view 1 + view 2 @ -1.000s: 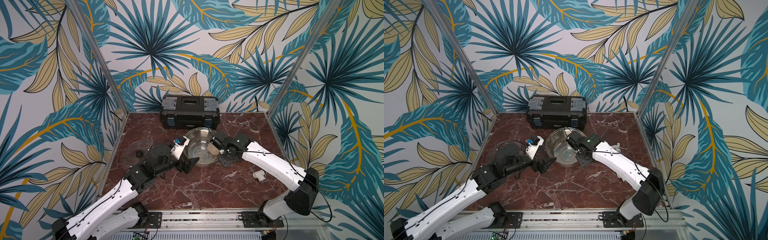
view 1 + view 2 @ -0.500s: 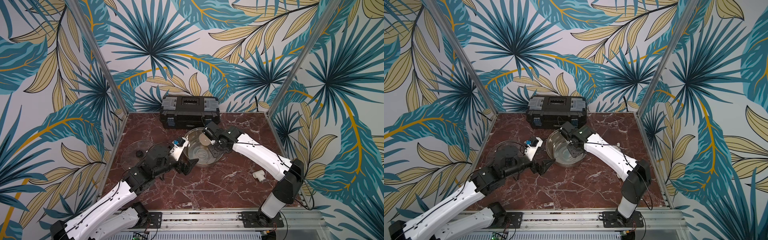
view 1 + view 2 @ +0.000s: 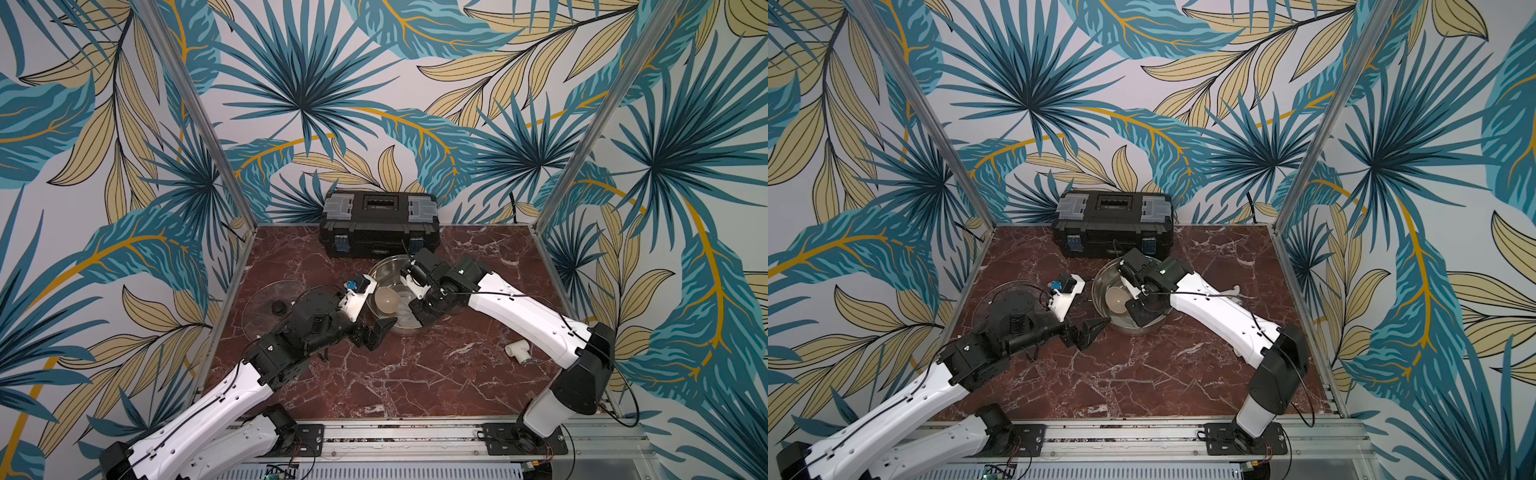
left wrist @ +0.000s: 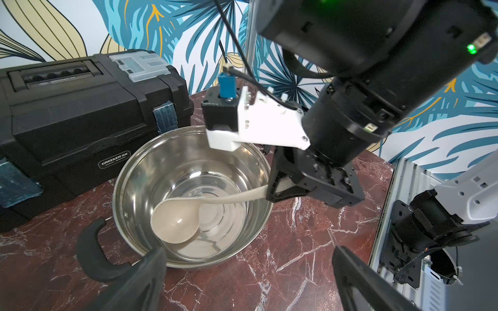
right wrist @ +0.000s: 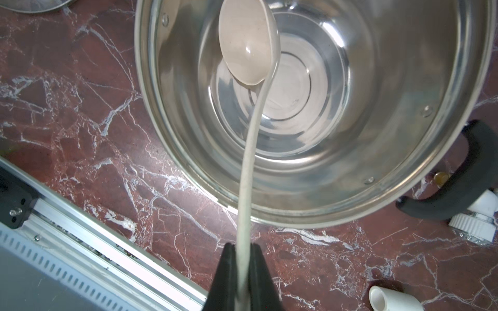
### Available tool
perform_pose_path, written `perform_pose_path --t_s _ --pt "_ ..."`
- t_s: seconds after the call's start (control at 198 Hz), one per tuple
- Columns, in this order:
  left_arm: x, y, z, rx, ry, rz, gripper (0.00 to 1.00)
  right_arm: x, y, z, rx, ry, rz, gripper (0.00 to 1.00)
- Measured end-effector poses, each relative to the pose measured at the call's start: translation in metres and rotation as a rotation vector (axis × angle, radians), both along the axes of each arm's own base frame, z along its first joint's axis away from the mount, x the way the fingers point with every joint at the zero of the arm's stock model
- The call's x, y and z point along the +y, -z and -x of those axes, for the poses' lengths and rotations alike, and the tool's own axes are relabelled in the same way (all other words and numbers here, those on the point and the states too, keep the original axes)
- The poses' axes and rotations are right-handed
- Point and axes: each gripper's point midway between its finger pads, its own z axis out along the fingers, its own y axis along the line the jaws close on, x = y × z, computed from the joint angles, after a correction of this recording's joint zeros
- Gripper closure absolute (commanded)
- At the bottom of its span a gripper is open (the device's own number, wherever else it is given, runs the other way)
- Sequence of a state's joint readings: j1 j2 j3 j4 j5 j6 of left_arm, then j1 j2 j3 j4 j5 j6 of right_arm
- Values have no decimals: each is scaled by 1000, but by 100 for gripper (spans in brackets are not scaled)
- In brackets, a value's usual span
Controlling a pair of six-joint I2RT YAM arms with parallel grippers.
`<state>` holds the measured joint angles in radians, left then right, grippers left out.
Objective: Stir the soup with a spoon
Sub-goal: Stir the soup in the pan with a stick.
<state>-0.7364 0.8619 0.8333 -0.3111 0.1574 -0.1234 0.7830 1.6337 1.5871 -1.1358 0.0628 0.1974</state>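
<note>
A shiny steel pot with black loop handles stands mid-table; no soup shows in it, only bare metal. My right gripper is shut on the slim handle of the cream spoon, just outside the pot's rim. The spoon's round bowl hangs inside the pot, near its left wall. My left gripper stands open and holds nothing. It is high above the pot's front-left side, well clear of the rim.
A black-and-grey toolbox sits against the back wall, right behind the pot. A clear glass lid with a black knob lies left of the pot. A white pipe T-fitting lies front right. A metal rail runs along the front.
My right gripper has swept the spoon's bowl round inside the pot, from the right side past the back to the left. The left arm has barely moved.
</note>
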Motion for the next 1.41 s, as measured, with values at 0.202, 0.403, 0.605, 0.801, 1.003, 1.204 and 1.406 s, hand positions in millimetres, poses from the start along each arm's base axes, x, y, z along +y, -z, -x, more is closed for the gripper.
perform_pose_path --t_s 0.202,0.403,0.605,0.801,1.003,1.204,1.406 --pt "0 5 1 8 3 -4 0 -30 -7 24 -6 9 30 100" --pt "-1 9 2 18 7 -8 0 -60 -8 26 -52 52 139 100" --pt "-1 9 1 17 7 -9 0 -75 -8 9 -117 102 224 100" --pt "0 9 1 17 6 -9 0 -67 -16 -19 -168 135 229 100" --pt "0 9 1 18 7 -9 0 -37 -26 -40 -187 120 150 100" --pt "-1 9 1 19 6 -8 0 -9 -23 -33 -118 60 37 100" --pt "-1 9 1 20 6 -7 0 12 -19 -12 -40 -13 -51 100"
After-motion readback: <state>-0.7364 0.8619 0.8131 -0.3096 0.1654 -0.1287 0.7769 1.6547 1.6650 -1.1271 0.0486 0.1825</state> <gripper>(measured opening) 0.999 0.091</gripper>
